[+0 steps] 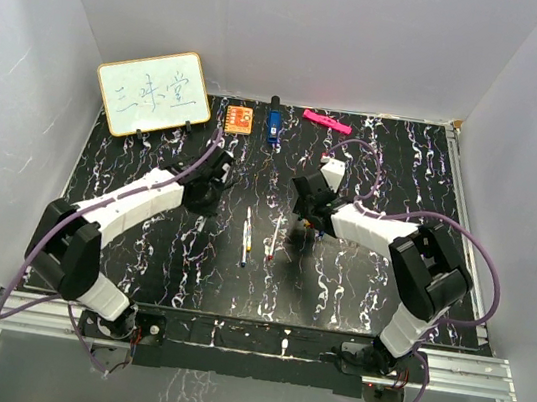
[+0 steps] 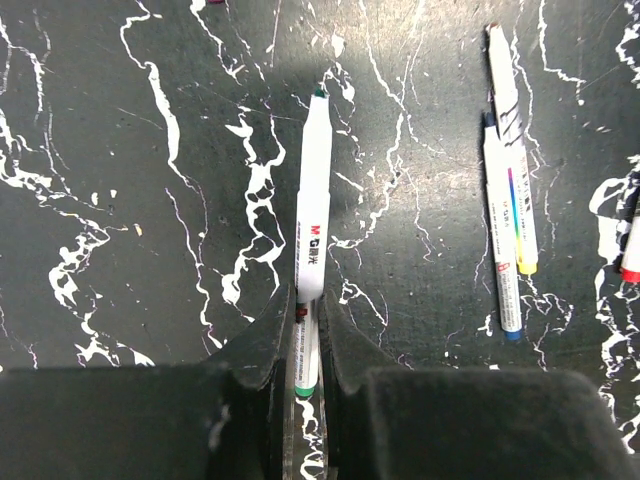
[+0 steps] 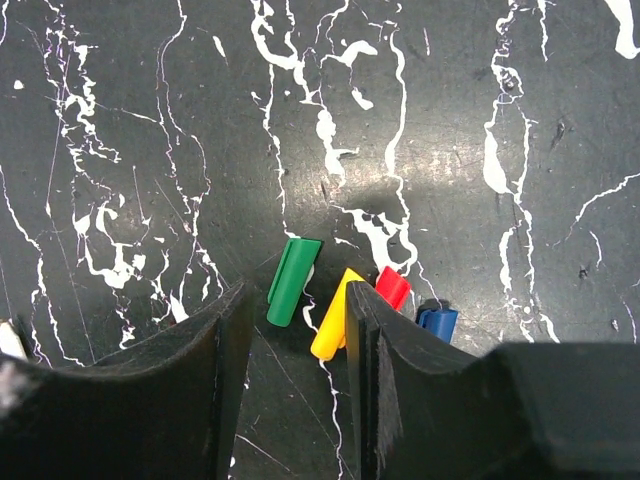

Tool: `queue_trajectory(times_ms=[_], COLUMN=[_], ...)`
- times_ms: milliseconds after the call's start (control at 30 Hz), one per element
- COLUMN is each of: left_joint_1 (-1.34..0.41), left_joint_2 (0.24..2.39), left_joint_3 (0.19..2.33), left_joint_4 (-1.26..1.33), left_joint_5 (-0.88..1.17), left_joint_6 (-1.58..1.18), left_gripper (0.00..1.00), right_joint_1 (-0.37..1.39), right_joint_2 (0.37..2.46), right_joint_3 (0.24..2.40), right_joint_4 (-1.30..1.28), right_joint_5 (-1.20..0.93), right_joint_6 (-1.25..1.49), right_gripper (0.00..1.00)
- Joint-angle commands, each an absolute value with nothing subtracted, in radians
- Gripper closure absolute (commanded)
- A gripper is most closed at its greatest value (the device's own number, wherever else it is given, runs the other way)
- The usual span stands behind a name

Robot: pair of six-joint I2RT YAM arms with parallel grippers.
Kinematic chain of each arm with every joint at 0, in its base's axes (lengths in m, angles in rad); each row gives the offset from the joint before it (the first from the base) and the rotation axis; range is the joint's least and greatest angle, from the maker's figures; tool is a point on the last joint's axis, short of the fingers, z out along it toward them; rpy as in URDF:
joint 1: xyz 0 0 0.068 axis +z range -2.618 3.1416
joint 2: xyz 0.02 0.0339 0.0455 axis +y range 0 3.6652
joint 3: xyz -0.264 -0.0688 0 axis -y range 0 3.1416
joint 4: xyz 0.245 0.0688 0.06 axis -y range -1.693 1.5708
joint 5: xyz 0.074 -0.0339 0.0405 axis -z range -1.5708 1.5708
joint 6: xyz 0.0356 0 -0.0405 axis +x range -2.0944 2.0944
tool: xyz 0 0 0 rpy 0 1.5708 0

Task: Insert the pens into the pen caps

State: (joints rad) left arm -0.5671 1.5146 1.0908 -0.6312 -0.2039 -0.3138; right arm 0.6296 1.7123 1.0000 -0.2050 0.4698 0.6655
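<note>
Grasping a thin white-barrelled pen with a green end (image 2: 313,230), the left tool (image 2: 308,320) is clenched on its lower barrel above the black marbled desk (image 2: 120,200); the right tool (image 3: 298,320) stands released, jaws apart either side of a short green plastic cap (image 3: 293,282), not pinching it. Judged progress: early; no insertion visible, and the caps are loose. The yellow cap (image 3: 333,318), red cap (image 3: 392,288) and blue cap (image 3: 438,320) crowd beside it and may obstruct a clean pick; a yellow-ended pen (image 2: 503,90) and a blue-ended pen (image 2: 498,250) lie well aside, awaiting handling.

left tool (image 2: 305,310): clamped | right tool (image 3: 297,300): jaws parted (both arms extended forward)
</note>
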Motion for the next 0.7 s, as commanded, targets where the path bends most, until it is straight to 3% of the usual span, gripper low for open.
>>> queue_trajectory(times_ms=[0, 667], left_joint_1=[-0.556, -0.547], left_joint_2=[1.431, 1.294], left_joint_3=[1.075, 0.994], left_joint_4=[-0.621, -0.552], left_joint_5=[-0.223, -0.262], left_joint_6=[-0.317, -0.344], left_gripper=[1.0, 1.0], right_joint_1=[0.64, 0.648], right_joint_2=[1.732, 1.819], right_joint_3=[1.064, 1.117], right_joint_4=[-0.193, -0.213], right_joint_5=[0.465, 0.478], right_joint_6=[0.686, 0.692], right_gripper=[0.62, 0.65])
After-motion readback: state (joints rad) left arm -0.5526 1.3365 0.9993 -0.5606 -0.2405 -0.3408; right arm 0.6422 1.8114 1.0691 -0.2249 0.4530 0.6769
